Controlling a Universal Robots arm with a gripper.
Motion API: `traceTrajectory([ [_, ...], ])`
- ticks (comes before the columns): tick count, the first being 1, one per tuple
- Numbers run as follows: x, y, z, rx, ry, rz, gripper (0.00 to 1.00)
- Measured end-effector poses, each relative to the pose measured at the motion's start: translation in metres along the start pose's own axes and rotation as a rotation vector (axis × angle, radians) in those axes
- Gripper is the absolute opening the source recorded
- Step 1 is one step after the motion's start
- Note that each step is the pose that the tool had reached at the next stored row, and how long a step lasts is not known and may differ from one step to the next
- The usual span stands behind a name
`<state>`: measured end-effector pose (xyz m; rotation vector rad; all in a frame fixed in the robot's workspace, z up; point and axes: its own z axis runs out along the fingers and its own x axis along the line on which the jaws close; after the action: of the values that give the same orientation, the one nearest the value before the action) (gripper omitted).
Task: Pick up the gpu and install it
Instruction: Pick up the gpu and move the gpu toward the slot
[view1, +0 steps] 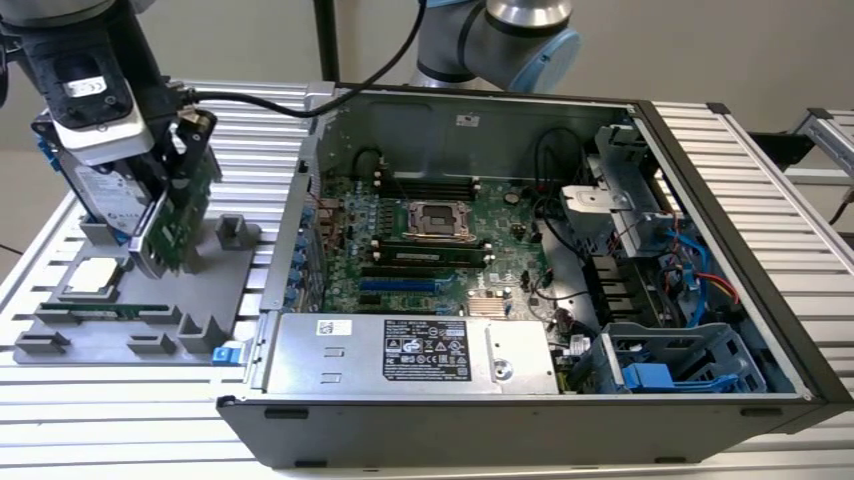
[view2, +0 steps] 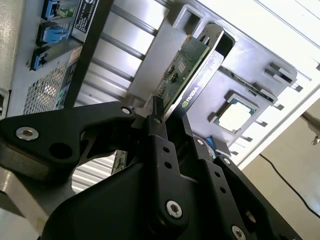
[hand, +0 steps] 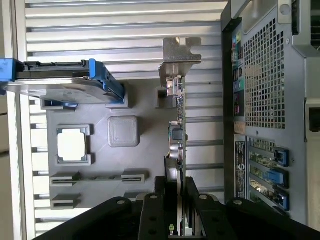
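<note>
Brand logo on the gpu; illegible power-supply label.

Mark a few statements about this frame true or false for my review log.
1. The claw is closed on the gpu. True.
2. The gpu is already installed. False: it stands upright at the grey tray beside the computer case.
3. A hard drive with blue rails stands on the tray. True.
4. The case is closed. False: it is open, with the motherboard showing.
5. A processor chip lies flat in the tray. True.
</note>
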<state>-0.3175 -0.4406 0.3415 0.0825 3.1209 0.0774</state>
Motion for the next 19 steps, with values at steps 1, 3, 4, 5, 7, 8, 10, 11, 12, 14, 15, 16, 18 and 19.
traceTrajectory([
  [1, 0.0, 0.0, -0.0008, 0.0, 0.0, 0.0, 0.0],
  [3, 0.0, 0.0001, -0.0024, 0.0, 0.0, 0.0, 0.0],
  [4, 0.0, 0.0002, -0.0031, 0.0, 0.0, 0.0, 0.0],
  [5, -0.0001, 0.0002, -0.0038, -0.0001, 0.0, 0.0, 0.0],
  [7, -0.0001, 0.0003, -0.0053, 0.0, 0.0001, 0.0, 0.0],
  [8, -0.0001, 0.0003, -0.0061, 0.0, 0.0, 0.0, 0.0],
  [10, -0.0001, 0.0004, -0.0079, 0.0, 0.0, 0.0, 0.0],
  [11, -0.0002, 0.0005, -0.0089, 0.0, 0.0, 0.0, 0.0],
  [12, -0.0002, 0.0005, -0.01, 0.0, 0.0001, 0.0, 0.0],
  [14, -0.0002, 0.0006, -0.0118, 0.0, 0.0, 0.0, 0.0],
  [15, -0.0002, 0.0006, -0.0129, 0.0001, 0.0001, 0.0, 0.0],
  [16, -0.0002, 0.0007, -0.0138, 0.0, 0.0, 0.0, 0.0],
  [18, -0.0003, 0.0008, -0.0159, 0.0001, 0.0001, 0.0, 0.0],
  [19, -0.0003, 0.0008, -0.0167, 0.0, 0.0, 0.0, 0.0],
])
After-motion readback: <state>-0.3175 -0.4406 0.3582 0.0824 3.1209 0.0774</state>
